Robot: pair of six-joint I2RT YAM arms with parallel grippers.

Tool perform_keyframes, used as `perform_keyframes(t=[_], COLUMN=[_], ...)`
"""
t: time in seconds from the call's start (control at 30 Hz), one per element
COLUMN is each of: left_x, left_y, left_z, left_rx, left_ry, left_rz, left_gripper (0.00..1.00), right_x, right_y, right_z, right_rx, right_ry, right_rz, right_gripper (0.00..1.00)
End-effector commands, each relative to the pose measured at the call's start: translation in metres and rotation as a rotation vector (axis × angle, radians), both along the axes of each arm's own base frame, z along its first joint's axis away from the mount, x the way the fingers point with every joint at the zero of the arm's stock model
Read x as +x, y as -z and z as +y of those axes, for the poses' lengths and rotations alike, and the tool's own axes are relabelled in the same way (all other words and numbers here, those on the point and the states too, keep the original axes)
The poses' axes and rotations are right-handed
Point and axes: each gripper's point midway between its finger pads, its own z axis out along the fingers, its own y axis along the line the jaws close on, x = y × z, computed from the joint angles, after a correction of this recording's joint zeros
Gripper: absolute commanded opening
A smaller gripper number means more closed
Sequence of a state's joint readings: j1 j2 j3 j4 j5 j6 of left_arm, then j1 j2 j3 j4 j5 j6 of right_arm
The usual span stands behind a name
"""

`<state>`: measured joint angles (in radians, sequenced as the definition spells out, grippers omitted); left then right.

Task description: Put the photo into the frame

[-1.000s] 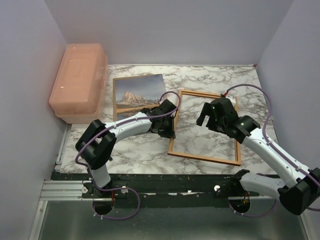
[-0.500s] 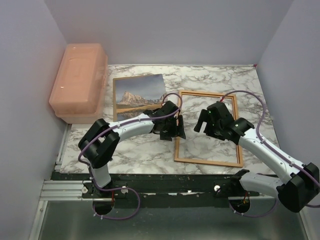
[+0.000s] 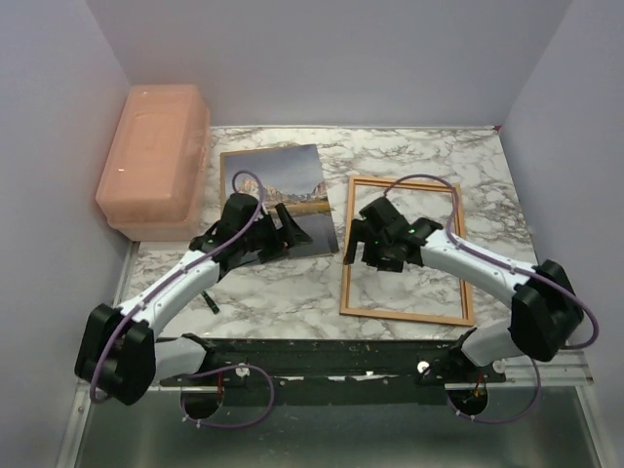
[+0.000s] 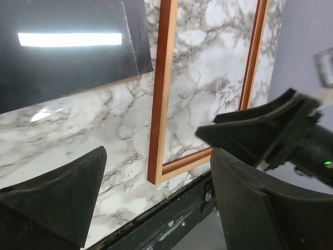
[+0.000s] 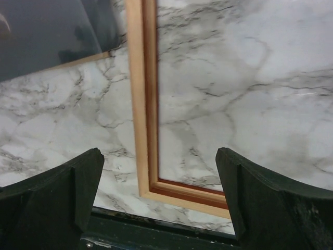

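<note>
**Item 1.** Rectangular print of a rocky mountain mirrored in a lake, the photo [image 3: 283,180]. We log it face up and flat on the counter, directly beneath the left tool [image 3: 288,229] and extending beyond it. A thin brown edge shows under its near side; we cannot tell what that is. In the left wrist view the photo [image 4: 67,52] is glossy, with glare across it.

**Item 2.** Thin rectangular frame [image 3: 405,312] of light wood with a red-orange inner lip, flat on the counter just to the right of the left tool. We see only marble through its opening. The right tool [image 3: 359,244] hovers over its left rail [image 5: 140,104].

**Item 3.** Left tool [image 4: 156,203]: fingers spread, holding nothing. It does not touch the print.

**Item 4.** Right tool [image 5: 161,203]: fingers spread, holding nothing.

**Item 5.** White-and-grey marbled counter [image 3: 273,288]. A pink translucent lidded box [image 3: 151,156] sits beyond and to the left of the left tool.

**Status.** We judge the task barely begun. Print and frame lie side by side and apart. Gripping, lifting and seating the print are not yet done.
</note>
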<state>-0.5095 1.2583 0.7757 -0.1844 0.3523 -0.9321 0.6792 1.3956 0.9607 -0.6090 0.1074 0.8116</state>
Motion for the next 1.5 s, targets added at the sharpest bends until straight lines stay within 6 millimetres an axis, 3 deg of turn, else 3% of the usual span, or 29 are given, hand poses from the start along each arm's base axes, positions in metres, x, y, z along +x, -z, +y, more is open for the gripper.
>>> perform_keyframes(t=[0.0, 0.17, 0.3, 0.43, 0.6, 0.67, 1.07, 1.17, 1.3, 1.47], left_x=[0.001, -0.005, -0.012, -0.018, -0.017, -0.015, -0.006, -0.005, -0.004, -0.005], left_y=[-0.033, -0.072, -0.100, -0.114, -0.110, -0.105, -0.073, -0.069, -0.062, -0.052], left_z=[0.036, 0.084, 0.110, 0.122, 0.121, 0.117, 0.111, 0.111, 0.111, 0.112], left_rx=[-0.049, 0.048, 0.151, 0.197, 0.205, 0.193, 0.211, 0.221, 0.234, 0.258], left_ry=[-0.043, -0.144, -0.205, -0.226, -0.218, -0.202, -0.181, -0.178, -0.167, -0.152], left_rz=[-0.107, -0.248, -0.357, -0.402, -0.392, -0.379, -0.294, -0.279, -0.260, -0.242], left_gripper=[0.83, 0.85, 0.87, 0.88, 0.88, 0.88, 0.88, 0.88, 0.88, 0.87], right_x=[0.002, 0.002, 0.000, -0.007, -0.025, -0.031, -0.039, -0.040, -0.036, -0.020], right_y=[0.015, 0.050, 0.070, 0.082, 0.091, 0.092, 0.079, 0.078, 0.067, 0.039], right_z=[0.048, 0.058, 0.048, 0.038, 0.030, 0.026, -0.002, -0.005, 0.010, 0.044], right_rx=[-0.043, -0.247, -0.395, -0.426, -0.379, -0.367, -0.436, -0.451, -0.388, -0.257], right_ry=[-0.070, -0.089, -0.068, -0.057, -0.069, -0.063, -0.056, -0.065, -0.093, -0.132], right_rz=[0.001, 0.031, 0.042, 0.057, 0.088, 0.095, 0.079, 0.078, 0.066, -0.003], right_gripper=[0.98, 0.91, 0.85, 0.74, 0.40, 0.38, 0.39, 0.45, 0.67, 0.76])
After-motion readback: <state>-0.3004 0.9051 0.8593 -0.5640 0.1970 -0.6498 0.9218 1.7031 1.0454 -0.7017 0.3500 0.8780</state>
